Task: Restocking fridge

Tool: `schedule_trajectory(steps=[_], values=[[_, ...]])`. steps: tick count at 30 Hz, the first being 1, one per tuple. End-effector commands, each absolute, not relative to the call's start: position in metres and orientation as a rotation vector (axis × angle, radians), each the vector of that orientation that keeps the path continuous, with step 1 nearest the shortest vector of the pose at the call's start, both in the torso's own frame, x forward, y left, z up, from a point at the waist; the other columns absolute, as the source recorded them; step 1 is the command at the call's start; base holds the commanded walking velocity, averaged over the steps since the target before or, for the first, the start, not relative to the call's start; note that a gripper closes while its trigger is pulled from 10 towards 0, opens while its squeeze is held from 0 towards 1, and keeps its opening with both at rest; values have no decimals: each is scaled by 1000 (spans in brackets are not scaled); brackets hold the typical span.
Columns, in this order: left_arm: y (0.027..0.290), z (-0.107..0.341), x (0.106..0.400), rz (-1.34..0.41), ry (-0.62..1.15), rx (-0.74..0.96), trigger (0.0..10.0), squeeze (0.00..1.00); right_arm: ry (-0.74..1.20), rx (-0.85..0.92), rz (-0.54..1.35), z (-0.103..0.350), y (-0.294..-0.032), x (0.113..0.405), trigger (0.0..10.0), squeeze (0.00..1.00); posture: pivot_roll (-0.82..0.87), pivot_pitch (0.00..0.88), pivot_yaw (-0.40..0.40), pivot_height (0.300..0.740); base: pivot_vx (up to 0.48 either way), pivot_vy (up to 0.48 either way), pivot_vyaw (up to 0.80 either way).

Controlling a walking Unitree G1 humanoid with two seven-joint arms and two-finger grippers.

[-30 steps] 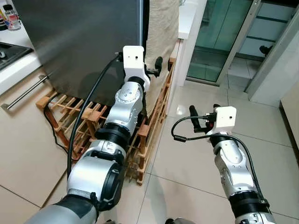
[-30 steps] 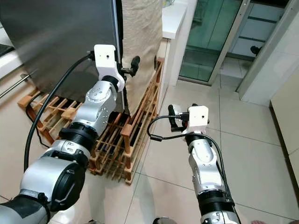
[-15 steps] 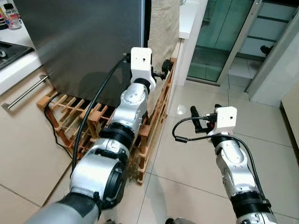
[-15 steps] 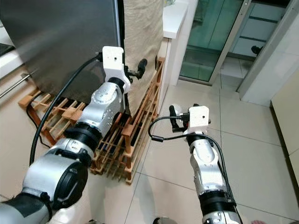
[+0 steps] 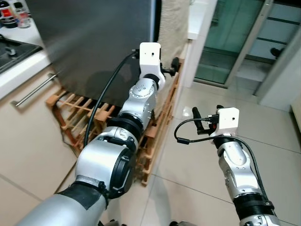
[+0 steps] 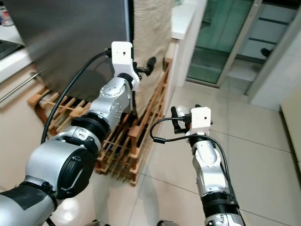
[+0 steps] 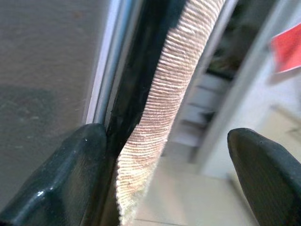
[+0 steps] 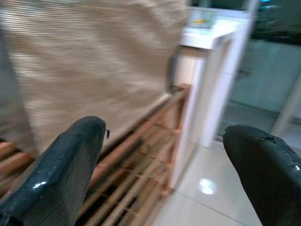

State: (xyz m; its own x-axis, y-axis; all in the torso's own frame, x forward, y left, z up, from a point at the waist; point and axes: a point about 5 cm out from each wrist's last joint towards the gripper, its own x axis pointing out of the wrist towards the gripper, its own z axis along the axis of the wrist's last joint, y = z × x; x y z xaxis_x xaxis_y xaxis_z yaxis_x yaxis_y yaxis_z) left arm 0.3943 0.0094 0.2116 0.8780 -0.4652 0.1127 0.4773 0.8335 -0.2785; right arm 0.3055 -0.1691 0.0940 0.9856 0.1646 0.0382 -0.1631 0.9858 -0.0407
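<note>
One dark grey fridge (image 5: 94, 42) stands on one wooden slatted rack (image 5: 84, 122). One beige ribbed cloth (image 6: 153, 28) hangs at its edge. Two hands: the left hand (image 5: 173, 69) and the right hand (image 5: 197, 121). One drawer handle bar (image 5: 35, 89). Two bottles (image 5: 11, 12) stand on the desk (image 5: 21, 70).

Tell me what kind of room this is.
Most likely a home kitchen: a tall grey fridge on a wooden pallet, a stovetop on the counter beside it, and a tiled floor.
</note>
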Motion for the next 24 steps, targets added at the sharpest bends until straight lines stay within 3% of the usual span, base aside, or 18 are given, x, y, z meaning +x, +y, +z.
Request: schedule_trajectory(steps=[1,3,4,6,8,9,12,14,20,24], values=[[-53,247,369,-876,-119,-406,10000,0,-4,-21,282,89,-157,298,10000,0,-237,0,40,740,0,0,0],[-57,252,366,-923,-138,-428,10000,0,8,-19,311,87,-154,295,10000,0,-237,0,40,740,0,0,0],[-71,265,357,-1043,-177,-455,10000,0,33,-5,291,82,-157,290,10000,0,-251,0,48,740,0,0,0],[-71,265,357,-1043,-177,-455,10000,0,33,-5,291,82,-157,290,10000,0,-251,0,48,740,0,0,0],[-103,279,330,-1280,-209,-515,10000,0,54,10,253,77,-166,283,10000,0,-277,0,56,740,0,0,0],[-103,279,330,-1280,-209,-515,10000,0,54,10,253,77,-166,283,10000,0,-277,0,56,740,0,0,0],[-128,288,299,-1494,-258,-535,10000,0,68,4,263,74,-164,275,10000,0,-290,0,61,740,0,0,0],[-129,287,297,-1508,-265,-525,10000,0,72,4,266,74,-163,274,10000,0,-290,0,62,740,0,0,0],[-107,269,321,-1350,-223,-490,10000,0,73,3,263,75,-163,275,10000,0,-285,0,59,740,0,0,0],[-40,246,354,-1132,-246,-392,10000,0,36,28,239,86,-160,282,10000,0,-254,0,55,740,0,0,0]])
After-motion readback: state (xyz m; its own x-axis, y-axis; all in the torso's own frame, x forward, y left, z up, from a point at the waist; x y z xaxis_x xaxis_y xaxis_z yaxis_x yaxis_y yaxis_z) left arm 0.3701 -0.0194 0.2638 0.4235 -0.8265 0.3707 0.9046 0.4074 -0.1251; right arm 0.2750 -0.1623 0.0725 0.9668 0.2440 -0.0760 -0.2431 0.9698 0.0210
